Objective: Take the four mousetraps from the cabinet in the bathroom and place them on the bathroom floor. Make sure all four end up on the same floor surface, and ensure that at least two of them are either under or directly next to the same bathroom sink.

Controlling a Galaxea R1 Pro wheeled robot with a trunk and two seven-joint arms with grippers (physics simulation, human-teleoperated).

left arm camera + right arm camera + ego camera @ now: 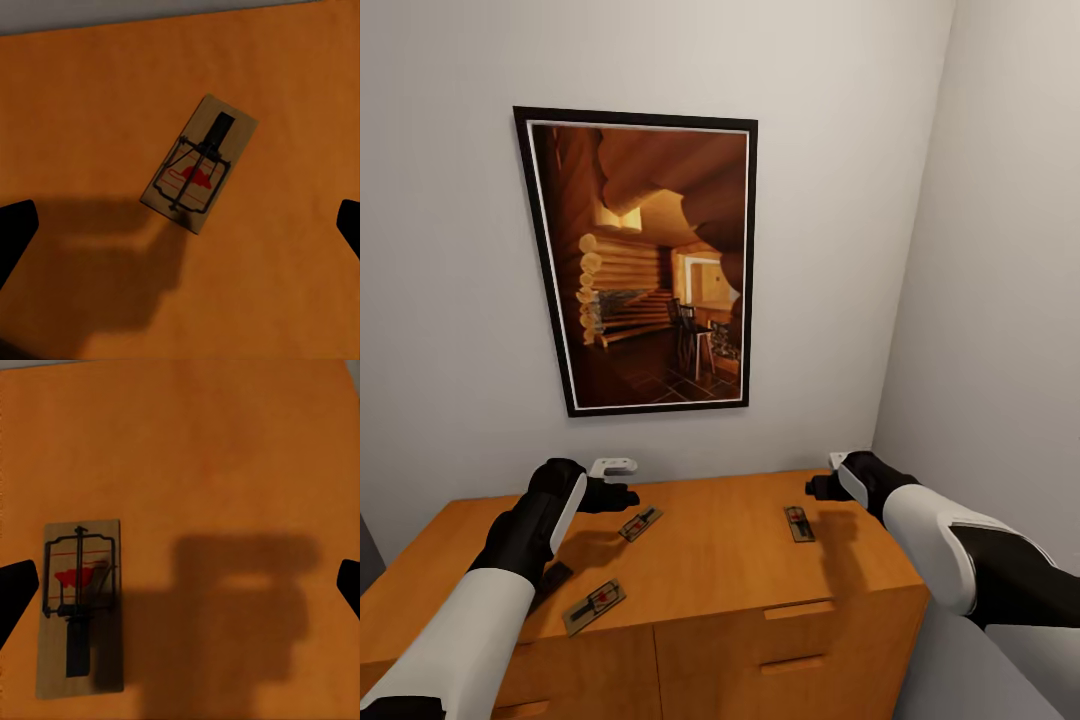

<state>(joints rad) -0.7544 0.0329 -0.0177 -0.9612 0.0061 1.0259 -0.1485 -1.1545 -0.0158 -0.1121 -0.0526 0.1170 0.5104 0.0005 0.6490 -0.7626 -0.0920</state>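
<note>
Arms: 2, each with a smooth white shell over the forearm, rounded and glossless.
Joints: black segments between the white shells, bulbous at the wrists.
Left pincer (622,494): black, on a black wrist with a white side panel.
Right pincer (818,487): black, short and blunt, behind it a white-edged cuff.
Fingertips (15,229): plain black, flat-sided, no markings visible.
Cables, screws, labels: cannot be made out.
</note>
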